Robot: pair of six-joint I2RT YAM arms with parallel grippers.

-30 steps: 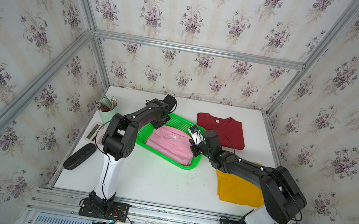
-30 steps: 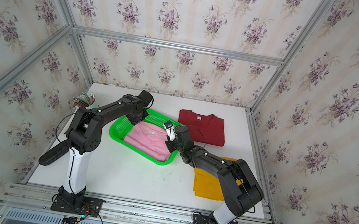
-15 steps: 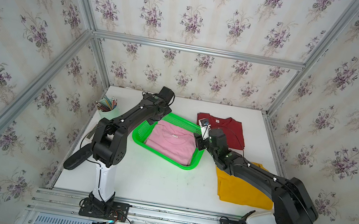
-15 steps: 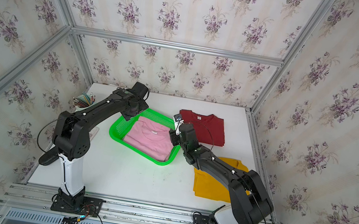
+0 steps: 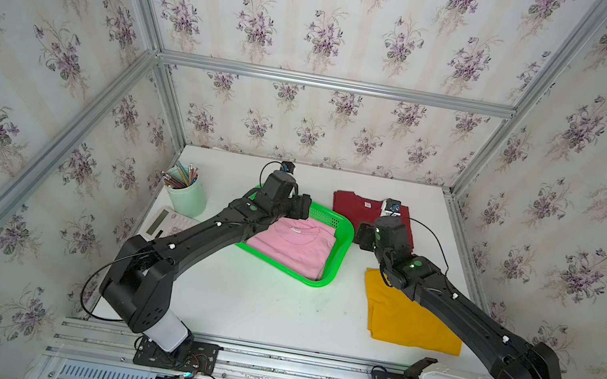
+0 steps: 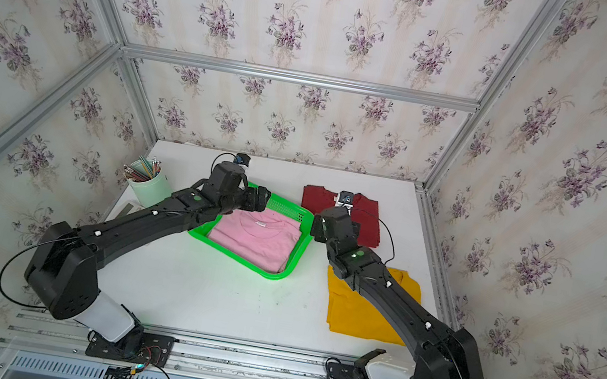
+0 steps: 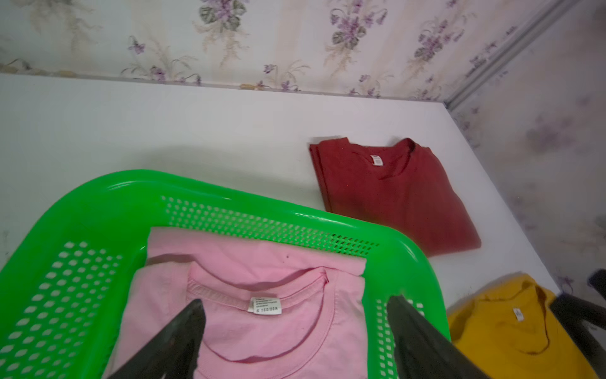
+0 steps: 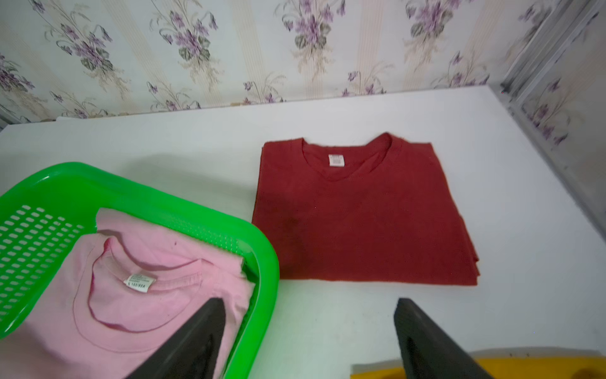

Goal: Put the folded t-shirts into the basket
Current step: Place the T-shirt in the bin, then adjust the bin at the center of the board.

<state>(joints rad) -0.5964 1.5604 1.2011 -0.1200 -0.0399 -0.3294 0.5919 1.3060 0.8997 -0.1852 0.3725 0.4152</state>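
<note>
My left end effector (image 7: 293,303) hangs released over the basket (image 5: 345,244). Its jaws are spread wide above the collar of the pink t-shirt (image 5: 294,246), which lies flat inside the basket. My right end effector (image 8: 310,301) is released too, jaws wide with nothing between them. It is poised above the table (image 5: 272,307) near the basket's right rim. The dark red t-shirt (image 5: 355,210) lies folded on the table just beside the basket, toward the back wall. The mustard yellow t-shirt (image 5: 411,323) lies folded on the table, partly under my right arm, apart from the basket.
</note>
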